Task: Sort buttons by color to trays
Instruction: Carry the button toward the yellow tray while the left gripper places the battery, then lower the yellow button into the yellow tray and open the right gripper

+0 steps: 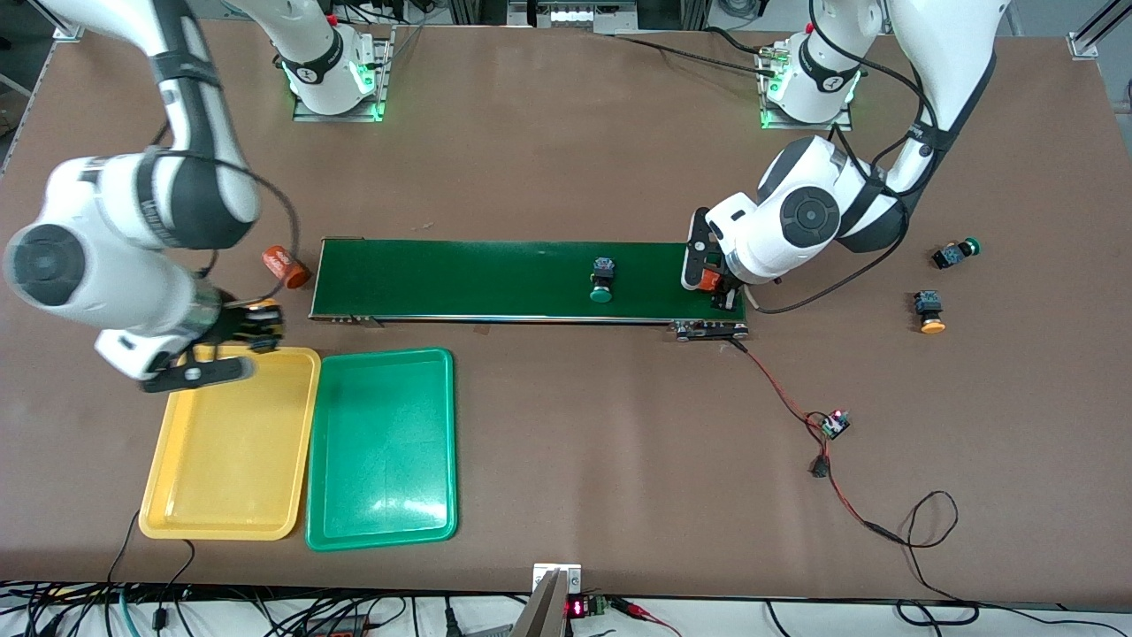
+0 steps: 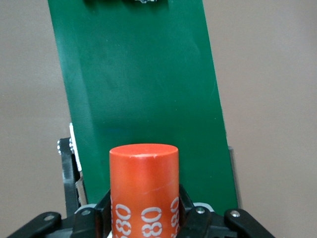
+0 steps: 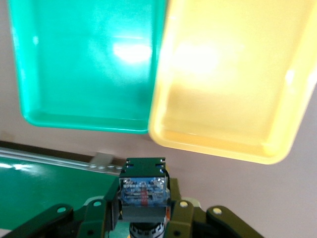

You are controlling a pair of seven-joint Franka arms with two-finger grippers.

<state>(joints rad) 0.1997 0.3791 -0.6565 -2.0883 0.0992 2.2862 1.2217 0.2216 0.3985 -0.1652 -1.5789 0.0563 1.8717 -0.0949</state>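
Observation:
My right gripper (image 1: 252,326) hangs over the yellow tray (image 1: 230,442) at its corner nearest the belt. It is shut on a button (image 3: 142,191) with a black-blue body; the cap is hidden. The green tray (image 1: 382,447) lies beside the yellow one, toward the left arm's end. A green-capped button (image 1: 602,279) sits on the dark-green belt (image 1: 460,279). Two more buttons lie on the table at the left arm's end: a green one (image 1: 955,254) and an orange-capped one (image 1: 929,311). My left gripper (image 1: 715,285) is over the belt's end, shut on an orange cylinder (image 2: 143,173) with white print.
A second orange cylinder (image 1: 285,267) lies on the table at the belt's other end, near my right arm. A red and black wire runs from the belt to a small circuit board (image 1: 834,425) and on toward the table's front edge.

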